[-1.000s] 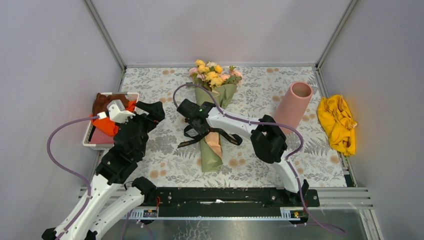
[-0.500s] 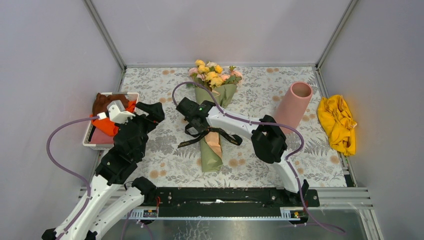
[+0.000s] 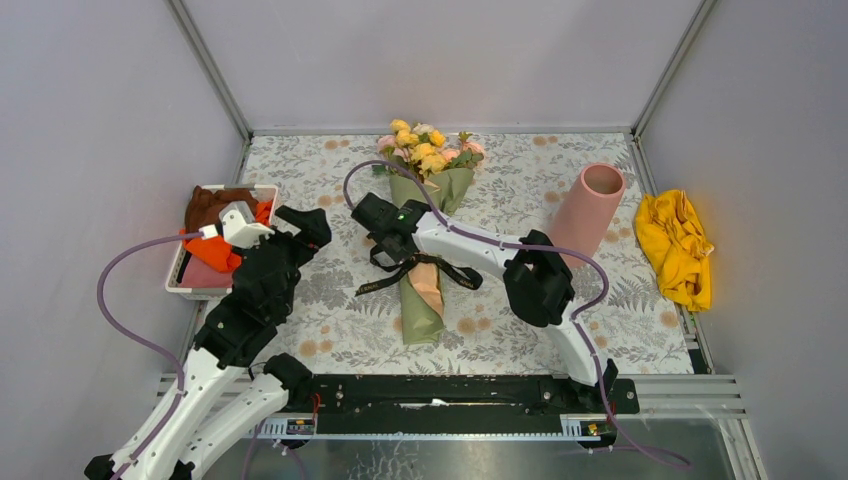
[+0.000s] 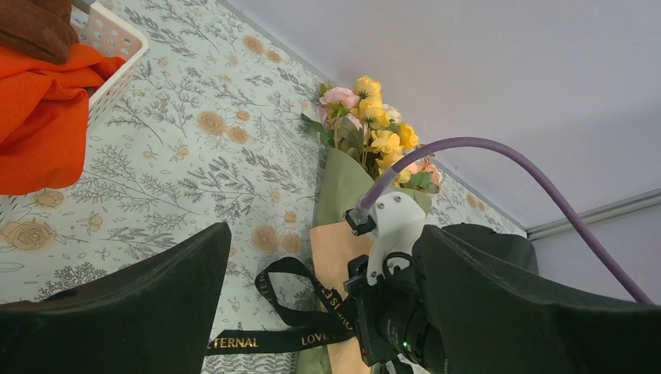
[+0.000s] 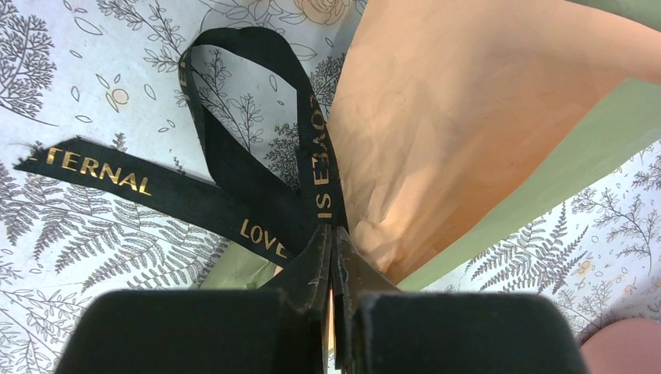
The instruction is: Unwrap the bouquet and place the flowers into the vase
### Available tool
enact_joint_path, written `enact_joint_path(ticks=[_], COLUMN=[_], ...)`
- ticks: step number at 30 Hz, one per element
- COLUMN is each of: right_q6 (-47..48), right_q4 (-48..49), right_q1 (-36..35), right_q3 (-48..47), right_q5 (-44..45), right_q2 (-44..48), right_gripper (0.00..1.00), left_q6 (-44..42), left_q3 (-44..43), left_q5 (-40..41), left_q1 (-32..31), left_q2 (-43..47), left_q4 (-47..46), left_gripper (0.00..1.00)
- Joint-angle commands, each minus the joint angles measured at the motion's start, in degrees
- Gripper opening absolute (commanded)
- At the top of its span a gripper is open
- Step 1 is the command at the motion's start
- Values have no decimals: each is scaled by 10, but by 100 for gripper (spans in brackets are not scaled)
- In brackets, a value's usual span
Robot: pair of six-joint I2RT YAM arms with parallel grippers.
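the bouquet (image 3: 427,292) lies flat at the centre of the table (image 3: 520,325), its narrow end toward the arm bases and its wide end toward the back wall. the flowers (image 3: 428,148) – yellow and pink blooms with green leaves – project from the wide end, wrapped in olive-green and peach paper. a black ribbon (image 5: 195,201) with gold lettering is tied around the cone; one loop and one long tail lie on the table to the left of the paper.

the right gripper (image 5: 331,248) is positioned over the middle of the cone. its jaws are pressed fully together, and the ribbon is pinched between them at the point where loop and tail meet.

the left gripper (image 4: 319,304) is positioned left of the bouquet, apart from it, pointing toward it. its jaws are spread wide with nothing between them.

the vase (image 3: 590,212) stands to the right of the bouquet, well apart from it, mouth up. a yellow cloth (image 3: 675,245) lies beyond the vase at the right edge. a white tray (image 3: 176,287) at the left edge holds an orange cloth (image 3: 212,250) and a brown cloth (image 3: 205,203).
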State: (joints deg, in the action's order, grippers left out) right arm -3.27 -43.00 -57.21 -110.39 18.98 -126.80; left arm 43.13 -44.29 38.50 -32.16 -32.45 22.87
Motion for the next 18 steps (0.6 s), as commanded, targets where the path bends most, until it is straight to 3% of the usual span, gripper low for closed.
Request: enact_joint_path(ticks=[1,12,18], right_q6=[-14,-44,-43], right_q4=[24,48,43], right_q1=[-5,-1,0], right_q3=[-29,-34,-88], right_q5=[15,10,18], right_q2=[58,135,166], right_gripper=[0,0,0], left_q6=[2,22,25], left_q3=[5,23,37], left_q5=[30,19,-5], left_q1=[0,0,0], left_q2=[5,-12,-32], left_q4=[5,0,-17], left_gripper=[99,99,99])
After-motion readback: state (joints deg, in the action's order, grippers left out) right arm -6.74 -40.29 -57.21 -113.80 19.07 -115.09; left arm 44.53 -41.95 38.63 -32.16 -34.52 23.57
